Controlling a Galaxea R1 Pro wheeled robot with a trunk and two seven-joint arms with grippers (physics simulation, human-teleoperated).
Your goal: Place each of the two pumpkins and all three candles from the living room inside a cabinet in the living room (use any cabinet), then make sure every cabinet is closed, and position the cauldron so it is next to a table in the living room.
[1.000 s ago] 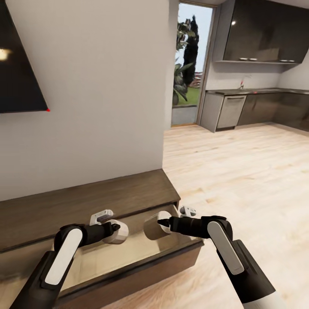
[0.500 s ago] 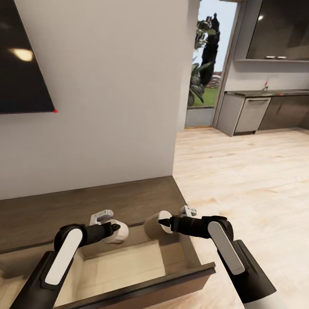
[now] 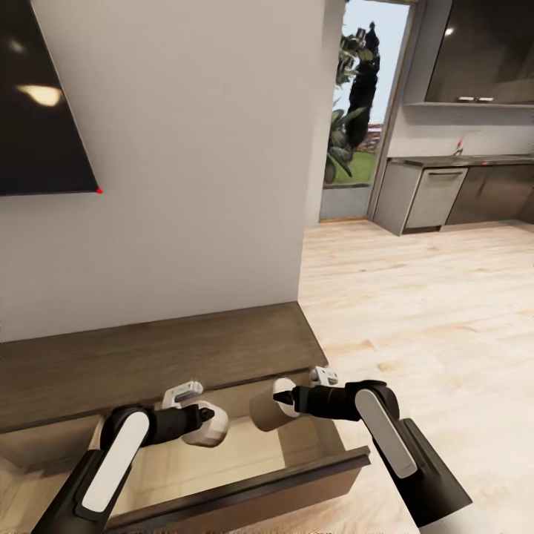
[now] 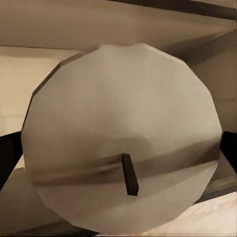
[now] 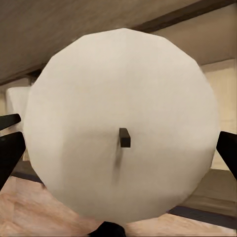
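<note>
both arms have sunk toward the open cabinet (image 3: 222,493): left end effector (image 3: 211,424) and right end effector (image 3: 276,400) each clamped on a candle (image 3: 267,410), near release.

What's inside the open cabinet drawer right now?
The drawer of the cabinet shows a pale bare floor. Both held candles, left and right, hang above it; arms cover the left part.

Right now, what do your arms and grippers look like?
Both arms are glossy black, each with a long white rounded panel along the forearm. The left gripper and right gripper end in slim black fingers, with a small white and grey block by each wrist. No cables or markings visible.
</note>
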